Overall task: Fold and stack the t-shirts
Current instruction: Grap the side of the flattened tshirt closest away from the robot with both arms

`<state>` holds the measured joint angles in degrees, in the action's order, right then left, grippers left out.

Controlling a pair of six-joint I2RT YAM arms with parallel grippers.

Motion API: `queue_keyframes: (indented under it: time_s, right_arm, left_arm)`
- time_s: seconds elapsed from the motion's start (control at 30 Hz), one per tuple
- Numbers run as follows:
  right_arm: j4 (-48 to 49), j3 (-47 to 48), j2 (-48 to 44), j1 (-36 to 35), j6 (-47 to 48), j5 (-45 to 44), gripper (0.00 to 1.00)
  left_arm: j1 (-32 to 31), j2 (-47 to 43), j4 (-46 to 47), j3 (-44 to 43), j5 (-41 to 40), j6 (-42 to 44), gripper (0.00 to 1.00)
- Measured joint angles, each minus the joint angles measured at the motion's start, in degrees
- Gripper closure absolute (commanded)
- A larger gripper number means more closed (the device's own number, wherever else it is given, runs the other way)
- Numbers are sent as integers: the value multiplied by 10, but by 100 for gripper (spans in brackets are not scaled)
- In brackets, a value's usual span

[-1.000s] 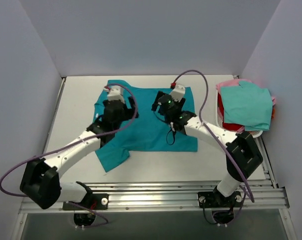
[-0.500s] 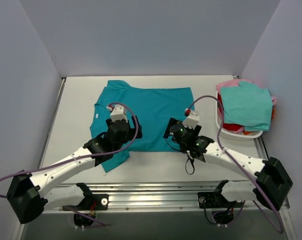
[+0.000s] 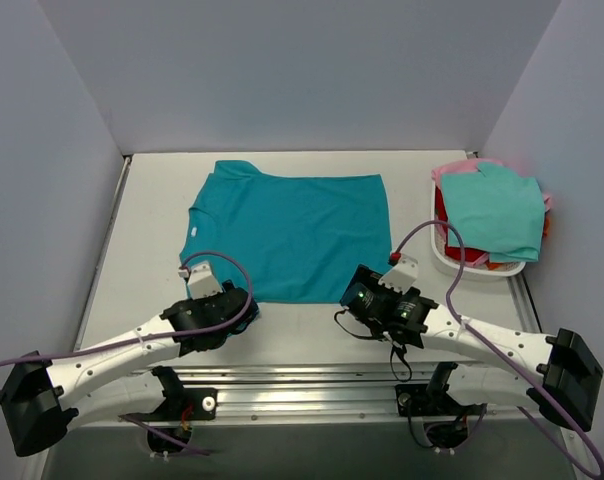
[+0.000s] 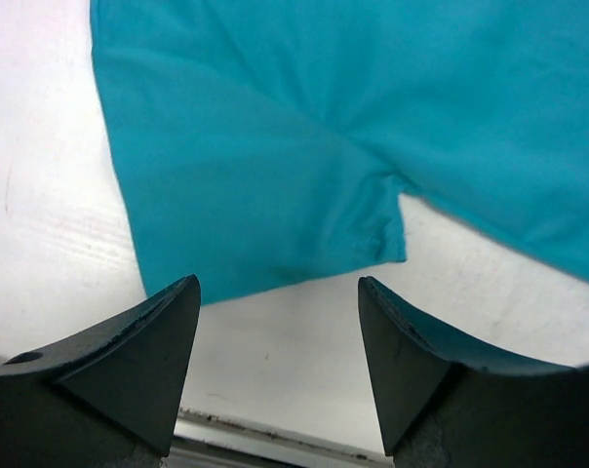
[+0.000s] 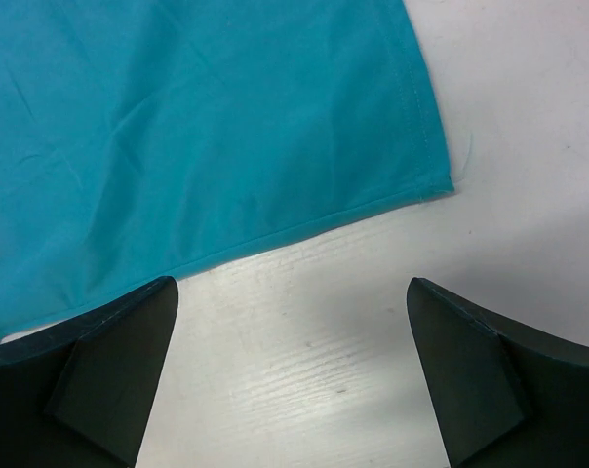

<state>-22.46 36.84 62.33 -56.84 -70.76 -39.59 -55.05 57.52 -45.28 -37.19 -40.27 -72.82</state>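
Two grippers sit low over the near strip of the table (image 3: 147, 210), and both are wide open with nothing in them. The left gripper (image 4: 278, 288) has its jaws spread far apart, and they touch no cloth. Just past its tips lies one sleeve (image 4: 275, 195) of the teal shirt (image 3: 297, 235), flat on the table. The sleeve's edge runs across between the two tips. A small notch shows where the sleeve meets the side of the shirt. The right gripper (image 5: 292, 285) is spread wide too. It holds nothing, and white table shows between its tips. Just ahead of it is the near corner of the shirt's bottom edge, with a line of stitching along it.

The teal shirt lies spread flat in the middle of the table, neck to the left and bottom edge to the right. Bare table shows on all its sides. On the left is a wide strip, at the back a thin strip by the walls (image 3: 312, 70), on the right a gap, and in front the near strip where the grippers are. Past the gap, at the right edge, stands a white basket (image 3: 472, 265) with a pile of shirts. An aqua-green shirt (image 3: 497, 210) is on top, and a red shirt (image 3: 444, 222) and a pink shirt (image 3: 450, 170) peek out under it. The pile is well apart from both grippers.
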Motion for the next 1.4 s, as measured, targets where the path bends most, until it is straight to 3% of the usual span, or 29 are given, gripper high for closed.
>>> queue_keyframes:
  time_s: [0.17,0.4,0.67,0.97,1.4]
  right_arm:
    - [1,-1,9,-11,-8,-1,1]
    - [11,26,42,-11,21,-5,1]
    - [42,30,48,-11,48,0,1]
    - [52,31,47,-10,68,1,1]
    - [60,44,47,-1,96,18,1]
  left_arm:
    - [-42,-28,-37,47,7,-89,20]
    - [-66,-151,-86,115,13,-207,20]
    - [-68,-99,-125,106,-1,-300,20]
    - [-68,1,-128,76,-16,-316,24]
    - [-13,-6,-18,117,12,-259,28]
